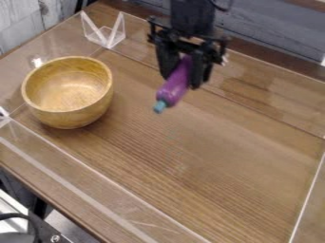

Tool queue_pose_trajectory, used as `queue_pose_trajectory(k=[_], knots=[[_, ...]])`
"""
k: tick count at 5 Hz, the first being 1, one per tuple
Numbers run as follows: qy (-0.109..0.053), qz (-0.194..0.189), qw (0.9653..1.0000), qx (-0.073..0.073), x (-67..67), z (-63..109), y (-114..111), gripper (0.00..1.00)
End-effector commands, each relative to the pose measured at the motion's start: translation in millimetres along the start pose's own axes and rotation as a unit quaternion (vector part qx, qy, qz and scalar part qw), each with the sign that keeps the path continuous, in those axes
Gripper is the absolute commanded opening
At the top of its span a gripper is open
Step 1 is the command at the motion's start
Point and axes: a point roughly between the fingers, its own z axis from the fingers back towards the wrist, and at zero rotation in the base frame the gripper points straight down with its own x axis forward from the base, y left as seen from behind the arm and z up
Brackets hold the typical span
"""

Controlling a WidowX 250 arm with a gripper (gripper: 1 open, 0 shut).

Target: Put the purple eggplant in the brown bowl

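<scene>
Clamped on the eggplant (176, 87) with the fingers (178, 65), over the worktop (191, 176), bowl (67, 92) off to one side. Might slip loose (teal tip pointing down) from a weak grip, or clip the rim if carried too low.

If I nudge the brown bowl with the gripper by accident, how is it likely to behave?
The bowl will probably stay stiff rather than flex, given its thick rim. It looks fairly stable, sitting upright on the table, so a light nudge would more likely slide it than tip it. The rounded sides might let it rock a little.
</scene>
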Motion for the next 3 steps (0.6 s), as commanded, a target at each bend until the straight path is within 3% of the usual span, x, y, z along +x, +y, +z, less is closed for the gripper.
queue_pose_trajectory(k=[1, 3], knots=[[-0.049, 0.001, 0.9988, 0.01, 7.9, 26.6, 13.1, 0.0], [-0.054, 0.011, 0.9984, 0.01, 18.2, 24.2, 23.2, 0.0]])
